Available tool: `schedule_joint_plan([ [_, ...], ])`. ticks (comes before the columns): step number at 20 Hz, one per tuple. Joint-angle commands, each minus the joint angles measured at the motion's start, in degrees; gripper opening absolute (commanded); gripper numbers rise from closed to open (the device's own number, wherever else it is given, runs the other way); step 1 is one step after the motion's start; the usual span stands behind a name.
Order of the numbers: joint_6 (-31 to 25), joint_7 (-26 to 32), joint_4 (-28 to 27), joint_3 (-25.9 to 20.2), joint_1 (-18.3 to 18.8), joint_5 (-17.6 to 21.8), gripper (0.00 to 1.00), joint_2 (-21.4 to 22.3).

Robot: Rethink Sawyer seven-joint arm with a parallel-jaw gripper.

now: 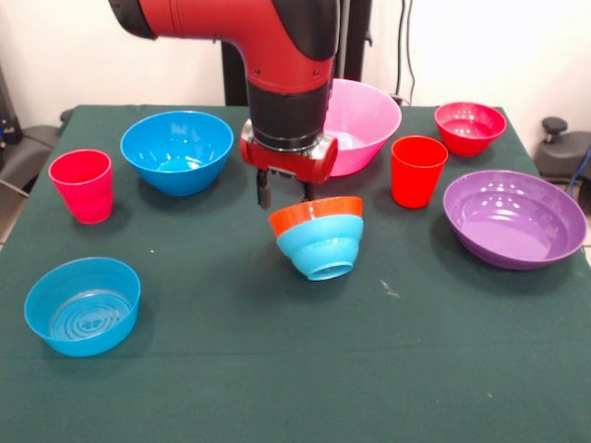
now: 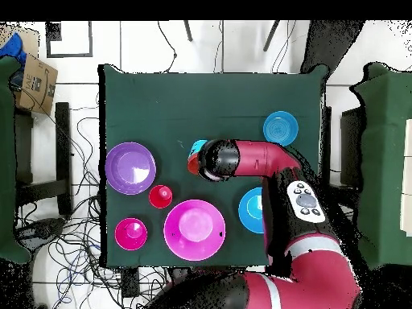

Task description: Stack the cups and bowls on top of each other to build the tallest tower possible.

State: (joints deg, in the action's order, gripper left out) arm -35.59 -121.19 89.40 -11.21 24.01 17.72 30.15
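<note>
Desk (image 1: pixel 231 369): green cloth, carrying every bowl and cup.
Arm (image 1: pixel 277 37): bent at the elbow, wrist pointing straight down over the desk's middle.
Fingers (image 1: pixel 282 196): dark tips spread apart at the orange bowl's (image 1: pixel 314 214) rim; whether they pinch it I cannot tell.
Tower (image 1: pixel 319 240): orange bowl nested in light-blue bowl (image 1: pixel 323 249), tilted backward, just below the wrist.

Green-clothed table (image 1: pixel 231 369) carries seven bowls (image 1: pixel 83 305), two cups (image 1: pixel 82 185); orange bowl (image 1: pixel 314 214) nested in light-blue.
</note>
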Motion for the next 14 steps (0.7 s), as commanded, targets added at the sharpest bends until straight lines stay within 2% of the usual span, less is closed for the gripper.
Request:
schedule_joint_plan([
  [1, -8.76, 0.7, -3.37, -2.47, -1.94, -1.85, 1.0, 2.12],
  [14, -6.16, -3.84, -4.35, 0.01, -5.36, -1.72, 1.0, 1.86],
])
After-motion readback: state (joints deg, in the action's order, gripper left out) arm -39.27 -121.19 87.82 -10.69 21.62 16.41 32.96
